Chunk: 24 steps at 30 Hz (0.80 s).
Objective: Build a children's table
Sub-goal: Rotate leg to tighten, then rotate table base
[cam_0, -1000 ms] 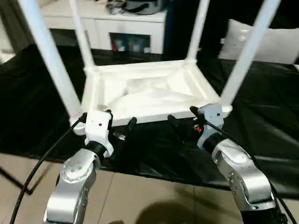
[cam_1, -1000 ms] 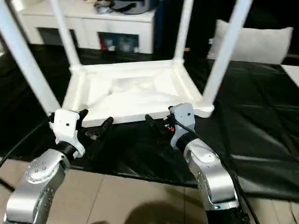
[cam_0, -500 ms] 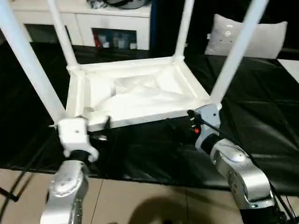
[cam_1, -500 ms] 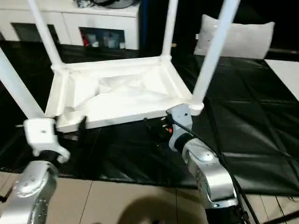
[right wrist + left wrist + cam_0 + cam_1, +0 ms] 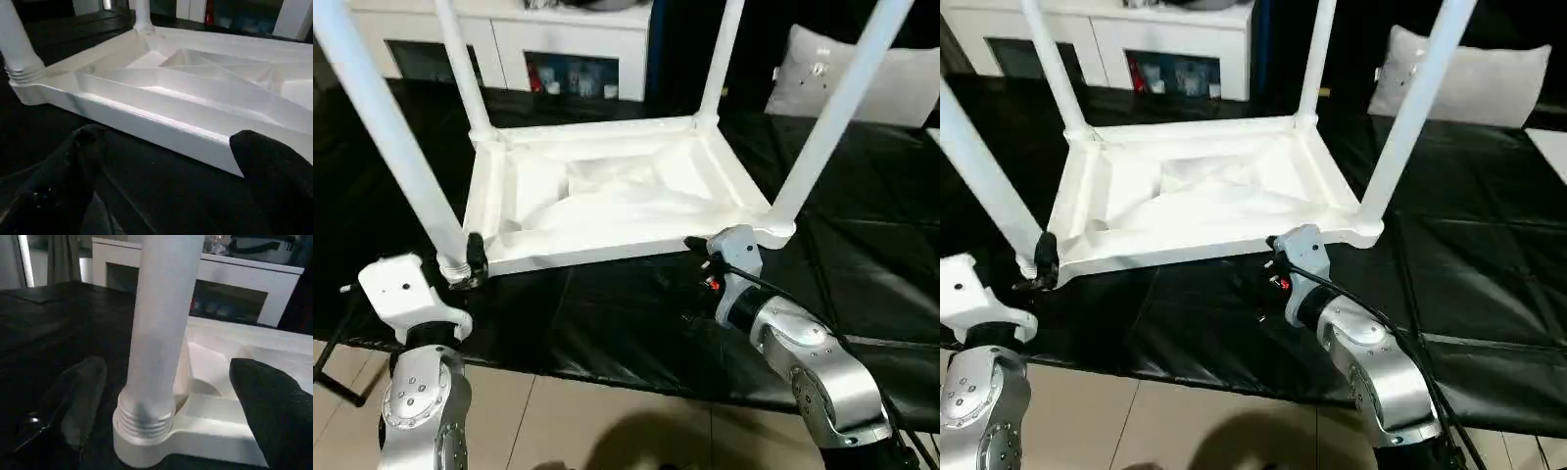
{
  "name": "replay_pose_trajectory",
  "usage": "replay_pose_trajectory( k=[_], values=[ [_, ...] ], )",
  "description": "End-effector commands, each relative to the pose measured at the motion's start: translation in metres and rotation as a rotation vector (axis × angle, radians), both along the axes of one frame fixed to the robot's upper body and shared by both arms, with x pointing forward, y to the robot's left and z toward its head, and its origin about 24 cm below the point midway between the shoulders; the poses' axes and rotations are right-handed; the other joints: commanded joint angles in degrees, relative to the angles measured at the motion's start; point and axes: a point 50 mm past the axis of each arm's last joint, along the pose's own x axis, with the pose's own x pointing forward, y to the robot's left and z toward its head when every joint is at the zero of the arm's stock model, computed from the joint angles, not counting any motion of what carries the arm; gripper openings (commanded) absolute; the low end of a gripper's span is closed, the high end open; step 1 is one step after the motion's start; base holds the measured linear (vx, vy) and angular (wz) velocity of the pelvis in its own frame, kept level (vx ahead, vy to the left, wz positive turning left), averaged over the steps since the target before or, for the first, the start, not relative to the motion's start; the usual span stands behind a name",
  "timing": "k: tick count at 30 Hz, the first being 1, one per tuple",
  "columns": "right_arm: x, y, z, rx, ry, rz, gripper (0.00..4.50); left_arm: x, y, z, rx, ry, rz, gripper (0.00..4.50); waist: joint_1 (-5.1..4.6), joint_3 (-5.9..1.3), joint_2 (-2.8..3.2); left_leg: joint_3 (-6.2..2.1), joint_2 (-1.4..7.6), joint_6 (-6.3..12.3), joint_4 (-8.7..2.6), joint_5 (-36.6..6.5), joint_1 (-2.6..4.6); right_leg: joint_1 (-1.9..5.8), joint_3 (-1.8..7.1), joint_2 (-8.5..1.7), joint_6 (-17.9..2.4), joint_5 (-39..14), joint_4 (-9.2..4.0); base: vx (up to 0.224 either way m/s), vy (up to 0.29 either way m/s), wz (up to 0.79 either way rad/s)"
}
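the table top (image 5: 617, 201) lies upside down on the black sheet (image 5: 862, 245), ribbed underside facing up. you see four legs standing upright in its corner sockets: the near-left leg (image 5: 391, 147), the near-right leg (image 5: 832, 117), the far-left leg (image 5: 460, 64) and the far-right leg (image 5: 720, 59). the threaded base of the near-left leg sits in its round socket (image 5: 142, 443).

your left gripper (image 5: 161, 396) is at that near-left corner. its fingers (image 5: 78, 396) are spread wide, one on each side of the leg base, and the wrist view shows a gap between each finger and the leg. nothing is pinched.

your right gripper (image 5: 161, 171) is low over the black sheet, just in front of the near long edge of the top, toward the near-right corner. its fingers (image 5: 274, 171) are spread apart with nothing between them, and they stop short of the edge of the top. from the head view the right wrist (image 5: 734, 259) sits just beside the near-right socket.

beyond the table stands a white cabinet (image 5: 568, 44), and a pale cushion (image 5: 891, 78) lies at the far right of the sheet. tiled floor (image 5: 607, 421) shows below the near edge of the sheet.
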Motion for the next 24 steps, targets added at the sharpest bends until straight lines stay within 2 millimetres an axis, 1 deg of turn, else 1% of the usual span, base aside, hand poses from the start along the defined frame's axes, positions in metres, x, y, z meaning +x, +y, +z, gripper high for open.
replay_pose_trajectory(
  k=[1, 2, 3, 4, 5, 6, 7, 8, 9, 10, 11, 12, 13, 14, 15, 16, 17, 18, 19, 20, 21, 22, 23, 24],
  values=[
    [0.003, -0.002, 0.004, 0.001, 0.002, -0.004, 4.5, 0.004, 0.003, -0.001, -0.013, -0.005, -0.022, 4.41, -0.13, -2.42, -0.1, -2.24, 4.95, 1.68, -5.43, -13.41, 0.35, 2.12, 4.75, -6.51, -0.23, -25.92, -6.13, 0.0, 0.0, 0.0],
    [0.005, -0.003, 0.003, 0.008, 0.007, -0.021, 4.5, 0.008, 0.006, -0.003, -0.008, 0.005, -0.042, 4.41, -0.17, -2.42, 0.06, -2.42, 4.97, 1.49, -5.56, -13.52, 0.17, 2.2, 4.77, -6.6, -0.02, -25.72, -6.07, 0.0, 0.0, 0.0],
    [0.006, -0.004, 0.003, 0.015, 0.009, -0.034, 4.5, 0.01, 0.007, -0.004, -0.003, 0.011, -0.054, 4.41, -0.14, -2.55, 0.37, -2.54, 4.95, 1.22, -5.57, -13.64, 0.25, 2.14, 4.82, -6.63, -0.11, -24.82, -5.91, 0.0, 0.0, 0.0],
    [0.009, -0.006, 0.004, 0.018, 0.0, -0.041, 4.5, 0.014, 0.012, -0.005, 0.0, 0.017, -0.058, 4.41, -0.26, -2.51, 0.4, -2.55, 4.98, 1.14, -5.64, -13.68, 0.16, 2.14, 4.87, -6.59, -0.21, -24.31, -5.89, 0.0, 0.0, 0.0],
    [0.01, -0.008, 0.004, 0.008, -0.011, -0.029, 4.5, 0.019, 0.019, -0.007, 0.008, 0.024, -0.063, 4.41, -0.19, -2.62, 0.22, -2.5, 4.67, 1.18, -5.57, -14.02, 0.33, 2.12, 4.85, -6.64, 0.08, -24.34, -6.0, 0.0, 0.0, 0.0],
    [0.01, -0.009, 0.004, -0.003, -0.01, -0.018, 4.5, 0.021, 0.022, -0.007, 0.02, 0.024, -0.072, 4.41, -0.19, -2.62, 0.22, -2.5, 4.67, 1.18, -5.57, -14.02, 0.33, 2.12, 4.85, -6.64, 0.08, -24.34, -6.0, 0.0, 0.0, 0.0],
    [0.01, -0.011, 0.002, -0.037, -0.014, -0.017, 4.5, 0.025, 0.024, -0.007, 0.039, 0.032, -0.098, 4.41, -0.2, -2.76, 0.37, -2.59, 4.68, 1.17, -5.61, -13.21, 0.15, 2.42, 4.91, -6.7, -0.29, -23.02, -5.68, 0.0, 0.0, 0.0],
    [0.011, -0.015, -0.002, -0.072, -0.014, -0.039, 4.5, 0.033, 0.027, -0.007, 0.062, 0.043, -0.158, 4.41, -0.03, -2.87, 0.34, -2.59, 4.97, 1.18, -5.66, -11.34, 0.12, 2.36, 5.19, -6.78, -0.84, -20.2, -5.31, 0.0, 0.0, 0.0],
    [0.011, -0.015, -0.002, -0.072, -0.014, -0.039, 4.5, 0.033, 0.027, -0.007, 0.062, 0.043, -0.158, 4.41, 0.05, -2.96, 0.38, -2.5, 4.84, 1.15, -5.57, -10.86, 0.28, 2.22, 5.22, -6.67, -1.13, -19.47, -5.11, 0.0, 0.0, 0.0],
    [0.012, -0.018, -0.004, -0.088, -0.011, -0.055, 4.5, 0.037, 0.029, -0.007, 0.064, 0.052, -0.183, 4.41, 0.06, -3.1, 0.41, -2.48, 4.91, 1.13, -5.54, -10.15, 0.24, 2.37, 5.32, -6.78, -1.82, -18.11, -4.81, 0.0, 0.0, 0.0],
    [0.013, -0.021, -0.005, -0.082, 0.004, -0.078, 4.5, 0.041, 0.03, -0.008, 0.063, 0.069, -0.202, 4.41, 0.14, -3.25, 0.42, -2.47, 4.94, 1.39, -5.47, -8.34, 0.03, 2.56, 5.42, -6.89, -2.88, -15.71, -4.46, 0.0, 0.0, 0.0],
    [0.013, -0.021, -0.006, -0.081, 0.005, -0.079, 4.5, 0.042, 0.03, -0.008, 0.063, 0.07, -0.204, 4.41, 0.15, -3.48, 0.46, -2.46, 5.15, 1.49, -5.35, -6.37, -0.04, 2.69, 5.53, -7.03, -4.47, -12.49, -3.89, 0.0, 0.0, 0.0],
    [0.015, -0.023, -0.008, -0.072, 0.023, -0.103, 4.5, 0.046, 0.032, -0.008, 0.069, 0.081, -0.213, 4.41, 0.24, -3.74, 0.58, -2.54, 5.4, 1.91, -5.18, -3.46, -0.28, 2.94, 5.62, -7.15, -6.13, -8.05, -3.19, 0.0, 0.0, 0.0],
    [0.015, -0.024, -0.009, -0.074, 0.028, -0.114, 4.5, 0.049, 0.033, -0.008, 0.072, 0.083, -0.216, 4.41, 0.23, -3.81, 0.56, -2.38, 5.22, 2.32, -5.05, -2.45, -0.24, 2.8, 5.61, -6.99, -6.58, -6.49, -3.07, 0.0, 0.0, 0.0],
    [0.016, -0.027, -0.011, -0.082, 0.035, -0.132, 4.5, 0.052, 0.035, -0.008, 0.074, 0.085, -0.221, 4.41, 0.25, -4.08, 0.66, -2.39, 5.15, 2.88, -4.85, -0.49, -0.27, 2.85, 5.63, -6.95, -7.47, -3.39, -2.52, 0.0, 0.0, 0.0],
    [0.018, -0.029, -0.012, -0.091, 0.04, -0.151, 4.5, 0.056, 0.036, -0.008, 0.077, 0.086, -0.225, 4.41, 0.22, -4.24, 0.59, -2.4, 5.09, 3.31, -4.72, 0.59, -0.41, 2.98, 5.6, -6.9, -7.87, -1.83, -2.2, 0.0, 0.0, 0.0],
    [0.019, -0.032, -0.014, -0.1, 0.047, -0.176, 4.5, 0.061, 0.036, -0.008, 0.065, 0.09, -0.246, 4.41, 0.26, -4.19, 0.49, -2.36, 5.15, 4.04, -4.66, 1.78, -0.6, 3.02, 5.63, -7.04, -8.61, -0.17, -2.03, 0.0, 0.0, 0.0],
    [0.02, -0.034, -0.015, -0.113, 0.049, -0.197, 4.5, 0.064, 0.036, -0.007, 0.056, 0.09, -0.271, 4.41, 0.37, -3.97, 0.5, -2.08, 4.94, 4.42, -4.66, 1.21, -0.38, 2.72, 5.61, -7.01, -8.77, -1.62, -2.38, 0.0, 0.0, 0.0],
    [0.022, -0.039, -0.017, -0.13, 0.062, -0.227, 4.5, 0.067, 0.035, -0.007, 0.05, 0.093, -0.304, 4.41, 0.45, -3.96, 0.51, -2.08, 4.98, 4.17, -4.72, 0.41, -0.35, 2.86, 5.64, -7.16, -8.86, -2.83, -2.43, 0.0, 0.0, 0.0],
    [0.023, -0.041, -0.018, -0.143, 0.071, -0.248, 4.5, 0.069, 0.035, -0.007, 0.046, 0.095, -0.327, 4.41, 0.49, -3.77, 0.51, -2.01, 5.02, 3.54, -4.93, -1.26, -0.38, 2.87, 5.59, -7.11, -8.65, -5.77, -2.74, 0.0, 0.0, 0.0],
    [0.024, -0.046, -0.022, -0.159, 0.095, -0.272, 4.5, 0.072, 0.034, -0.006, 0.031, 0.097, -0.37, 4.41, 0.53, -3.68, 0.71, -2.03, 5.2, 2.64, -5.03, -2.91, -0.21, 2.87, 5.62, -7.25, -8.39, -7.94, -2.94, 0.0, 0.0, 0.0],
    [0.026, -0.051, -0.025, -0.172, 0.118, -0.279, 4.5, 0.074, 0.033, -0.002, 0.027, 0.084, -0.41, 4.41, 0.53, -3.66, 0.61, -1.93, 5.15, 2.02, -5.09, -4.17, -0.02, 2.76, 5.62, -7.19, -8.13, -9.57, -3.21, 0.0, 0.0, 0.0],
    [0.028, -0.056, -0.028, -0.201, 0.134, -0.288, 4.5, 0.076, 0.031, 0.003, 0.026, 0.065, -0.466, 4.41, 0.52, -3.62, 0.76, -1.98, 5.16, 1.74, -5.12, -4.47, 0.04, 2.76, 5.64, -7.13, -8.17, -9.88, -3.15, 0.0, 0.0, 0.0],
    [0.029, -0.061, -0.03, -0.226, 0.145, -0.297, 4.5, 0.077, 0.03, 0.008, 0.024, 0.048, -0.518, 4.41, 0.66, -3.67, 0.74, -1.85, 5.13, 1.24, -5.12, -4.79, 0.2, 2.62, 5.66, -7.14, -8.26, -10.3, -3.24, 0.0, 0.0, 0.0]
  ],
)
